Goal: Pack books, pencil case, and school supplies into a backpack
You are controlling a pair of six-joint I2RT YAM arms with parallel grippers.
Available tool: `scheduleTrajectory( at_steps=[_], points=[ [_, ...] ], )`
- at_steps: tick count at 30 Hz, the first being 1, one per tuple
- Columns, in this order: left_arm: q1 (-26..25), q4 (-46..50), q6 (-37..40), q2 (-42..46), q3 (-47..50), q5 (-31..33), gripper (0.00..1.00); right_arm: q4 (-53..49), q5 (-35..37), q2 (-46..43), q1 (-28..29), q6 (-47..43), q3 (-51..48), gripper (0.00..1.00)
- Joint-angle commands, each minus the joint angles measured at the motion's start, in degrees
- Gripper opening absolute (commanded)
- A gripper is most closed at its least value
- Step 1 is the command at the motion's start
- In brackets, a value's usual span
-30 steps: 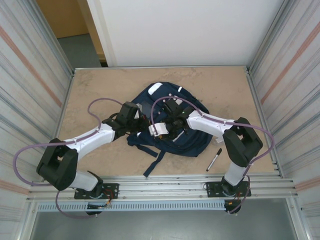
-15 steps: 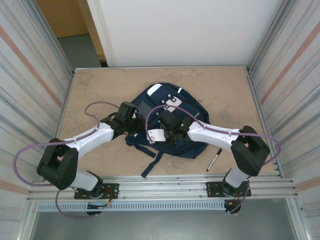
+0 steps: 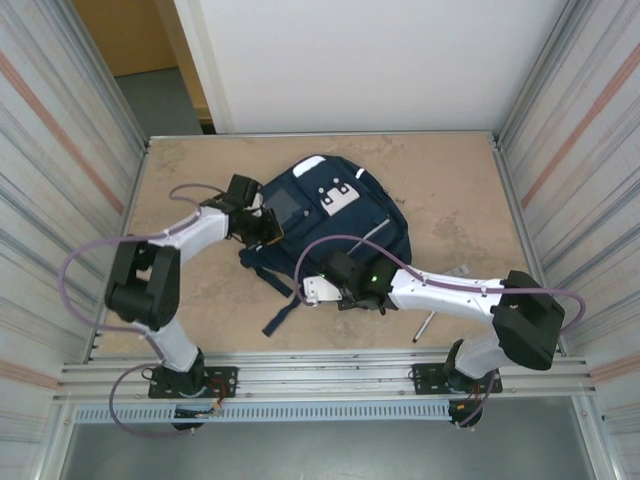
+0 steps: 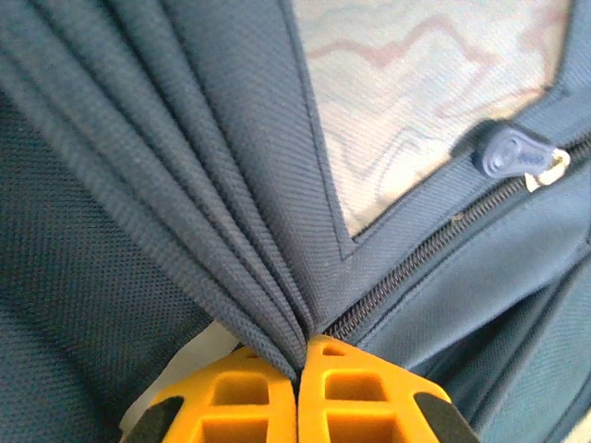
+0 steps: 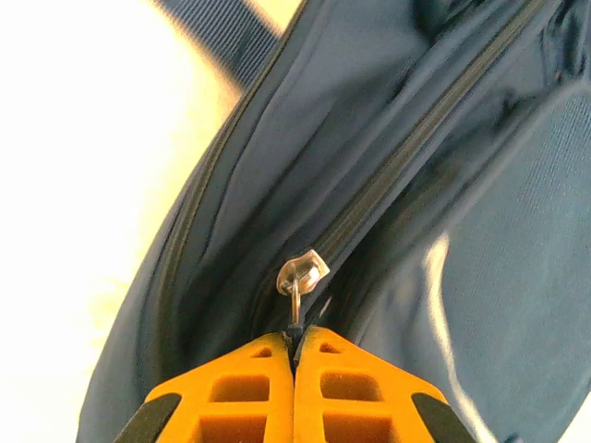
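We log: left gripper [image 4: 297, 369] pinched together on a backpack [image 4: 138, 231] fold; right gripper [image 5: 294, 346] clamped on the zipper pull [image 5: 300, 277] at its tips.

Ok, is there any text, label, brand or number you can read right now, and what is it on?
No text is legible.
The white patches on the backpack: dark marks, too small to read.
The blue zipper tab: a raised shape, not readable as letters.
The metal zipper pull: no visible marking.
The black marker: too small to tell.
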State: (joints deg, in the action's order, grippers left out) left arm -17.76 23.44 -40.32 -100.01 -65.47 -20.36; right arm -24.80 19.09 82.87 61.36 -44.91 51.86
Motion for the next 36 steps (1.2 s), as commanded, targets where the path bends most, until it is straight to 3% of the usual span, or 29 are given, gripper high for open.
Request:
scheduleTrajectory(
  at_steps=[1, 4, 6, 7, 11, 17, 18, 21, 23, 27, 29, 33, 36],
  points=[
    [5.66, -0.38, 8.52, -7.56, -8.09, 1.45, 0.0, -9.83, -0.59, -1.09, 1.19, 1.5, 1.59, 0.03],
    [7.14, 2.05, 11.92, -13.78, -15.04, -2.41, 0.02, -7.17, -3.32, 0.86, 1.1, 1.74, 4.41, 0.03],
    [7.6, 2.93, 12.98, -14.75, -16.91, -4.77, 0.29, -6.07, -4.81, 2.99, 1.11, 2.38, 7.11, 0.02],
    [7.65, 3.01, 13.07, -13.76, -16.57, -5.51, 0.35, -5.55, -5.32, 4.15, 1.04, 2.71, 8.66, 0.01],
    [6.95, 3.93, 10.79, -3.04, -8.48, -2.68, 0.45, -5.22, -5.42, 8.56, 0.78, 3.92, 14.56, 0.0],
    [2.46, 0.63, 0.02, 14.95, 9.85, 2.53, 0.55, -4.6, -9.14, 9.51, -0.99, 4.01, 18.68, 0.0],
    [1.58, -1.39, -2.05, 16.53, 11.92, 1.79, 0.56, -4.64, -10.04, 9.05, -1.79, 5.21, 18.66, 0.0],
    [-1.58, -6.96, -7.6, 18.36, 16.12, -0.27, 0.57, -2.2, -14.59, 4.95, -5.31, 11.96, 15.7, 0.24],
    [-3.88, -8.49, -8.84, 17.21, 15.6, -1.1, 0.55, 3.29, -16.51, -0.8, -7.43, 17.59, 10.05, 0.3],
    [-7.52, -6.58, -8.8, 14.32, 12.65, 2.73, 0.53, 14.26, -18.94, -14.35, -12.1, 28.34, -2.07, 0.45],
    [-9.01, -6.81, -9.45, 12.84, 11.62, 4.02, 0.47, 17.86, -19.4, -21.47, -14.07, 32.19, -6.99, 0.56],
    [-13.09, -6.09, -11.53, 9.93, 9.25, 8.06, 0.4, 16.53, -21.68, -28.31, -16.64, 34.2, -10.36, 0.6],
    [-15.82, -5.01, -15.21, 7.34, 8.62, 11.7, 0.41, 13.94, -21.57, -29.39, -16.81, 33.76, -9.98, 0.6]
  ],
)
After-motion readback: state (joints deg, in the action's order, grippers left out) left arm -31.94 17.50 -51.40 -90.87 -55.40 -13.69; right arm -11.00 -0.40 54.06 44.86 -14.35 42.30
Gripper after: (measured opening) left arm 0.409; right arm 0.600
